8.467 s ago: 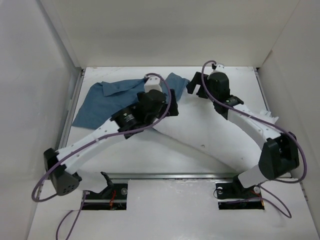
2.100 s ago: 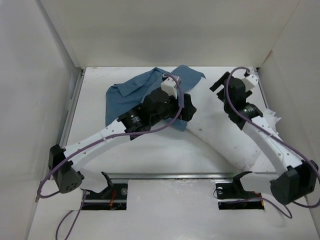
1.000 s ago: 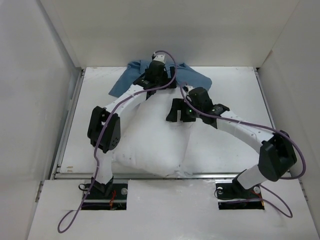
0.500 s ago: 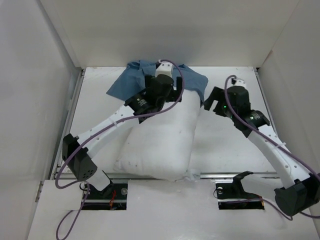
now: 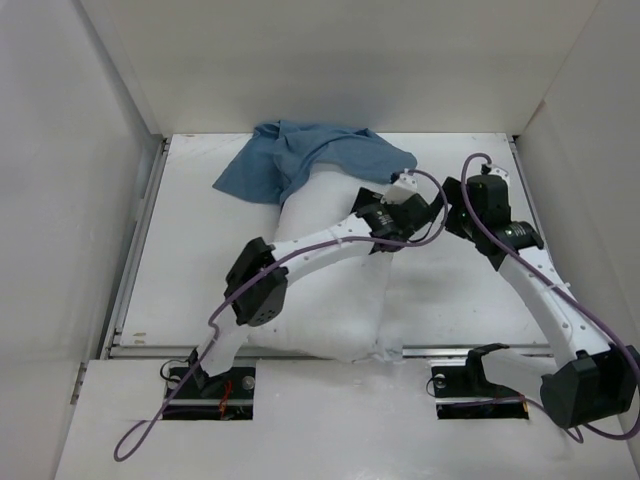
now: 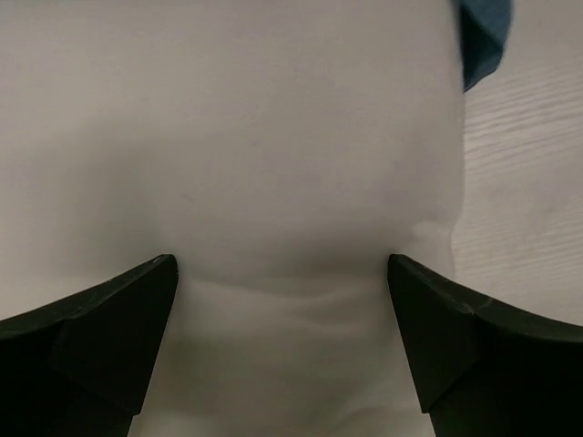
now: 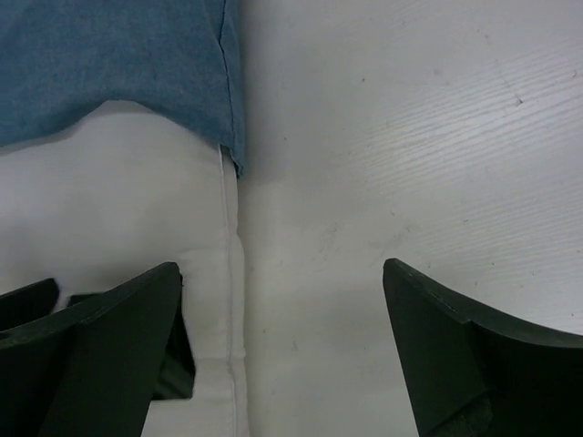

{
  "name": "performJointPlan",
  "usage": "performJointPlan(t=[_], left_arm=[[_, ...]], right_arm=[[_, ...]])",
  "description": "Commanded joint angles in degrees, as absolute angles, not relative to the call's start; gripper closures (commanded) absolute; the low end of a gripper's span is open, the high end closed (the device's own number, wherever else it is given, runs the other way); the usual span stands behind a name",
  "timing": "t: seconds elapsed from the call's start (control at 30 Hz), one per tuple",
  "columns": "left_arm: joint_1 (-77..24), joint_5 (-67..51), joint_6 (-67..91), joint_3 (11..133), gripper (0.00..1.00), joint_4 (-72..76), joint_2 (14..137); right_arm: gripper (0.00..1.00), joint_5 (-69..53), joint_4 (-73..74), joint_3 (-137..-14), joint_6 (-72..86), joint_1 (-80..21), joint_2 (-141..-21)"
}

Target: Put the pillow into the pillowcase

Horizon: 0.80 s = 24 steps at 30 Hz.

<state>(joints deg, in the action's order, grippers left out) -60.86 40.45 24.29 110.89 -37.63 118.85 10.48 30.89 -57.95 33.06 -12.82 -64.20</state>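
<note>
Right now we find the pillow [image 5: 335, 290] lying lengthwise on the counter [image 5: 200, 270], its near end at the counter's front edge between the two arm bases. Its far end is covered by the pillowcase [image 5: 300, 160]. We cannot tell whether that end sits inside the case or merely under it. The pillowcase is bunched and wrinkled at the far side of the counter, with a flap spread out to the left, and most of the pillow lies bare.

Our left arm [image 5: 320, 240] reaches diagonally across the pillow toward its right edge. Our right arm [image 5: 545, 290] extends in from the right side, so the two wrists sit close together just beside that edge.

From the left wrist we see the left gripper [image 6: 281, 264] with its jaws spread wide, and only the pillow's lightly creased white surface lies between them. Whether the fingertips [image 6: 137, 300] press the fabric we cannot tell. A blue corner of the pillowcase shows at the upper right, with bare counter beside it.

From the right wrist, the right gripper [image 7: 281, 270] likewise has its jaws wide apart and empty. They straddle the pillow's seamed right edge, one finger over the pillow and the other over bare counter. The pillowcase's hem lies across the pillow farther ahead.
</note>
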Motion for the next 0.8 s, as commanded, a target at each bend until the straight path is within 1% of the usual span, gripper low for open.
performJointPlan(t=[0.0,0.1,0.17,0.2,0.23,0.27,0.33,0.4,0.47,0.53,0.6,0.63,0.73,0.77], left_arm=[[-59.33,39.3,26.55,113.2,0.0,-44.3,122.16],[-56.78,35.09,25.14,109.09,0.0,-39.65,123.57],[-54.86,33.41,25.14,109.07,0.0,-38.94,126.11],[-54.84,32.88,24.53,108.46,0.04,-37.98,126.82],[-54.15,32.87,24.52,108.46,0.22,-37.36,127.44],[-54.14,32.87,23.91,108.46,0.45,-36.83,127.96],[-53.61,33.92,24.69,108.46,1.0,-36.83,128.5],[-53.61,35.68,25.22,107.85,1.0,-36.83,126.15],[-53.61,37.17,25.22,105.13,1.0,-34.11,122.28],[-53.61,38.4,24.27,103.19,1.0,-30.79,115.45],[-53.61,39.29,23.55,101.07,1.0,-28.75,111.29],[-53.61,39.29,21.81,100.38,1.0,-27.96,108.31],[-53.61,39.99,20.57,102.04,1.0,-27.95,105.91],[-53.61,39.99,20.57,102.65,1.0,-27.95,105.21]], right_arm=[[0.02,8.44,28.48,-56.95,33.57,-12.74,-63.54],[0.02,7.91,27.95,-55.72,33.57,-11.61,-63.02],[0.02,6.68,27.17,-54.41,33.05,-10.81,-63.02],[0.02,5.9,26.55,-54.4,33.05,-10.11,-63.02],[0.02,5.89,26.54,-53.62,33.05,-10.11,-63.02],[0.02,5.89,26.54,-53.09,33.05,-10.11,-63.02],[0.02,5.89,25.14,-53.09,32.52,-10.11,-64.07],[0.02,2.91,22.69,-52.22,30.24,-10.11,-65.12],[0.06,-1.38,17.51,-51.33,26.99,-10.11,-66.7],[0.08,-3.85,14.43,-51.32,26.98,-10.11,-68.28],[0.09,-7.28,11.44,-51.85,24.44,-10.11,-69.16],[0.09,-6.42,9.69,-51.86,24.43,-11.41,-69.17],[0.09,-2.47,4.23,-51.33,22.94,-13.71,-72.33],[0.09,-2.98,2.13,-50.81,22.94,-14.23,-73.81]])
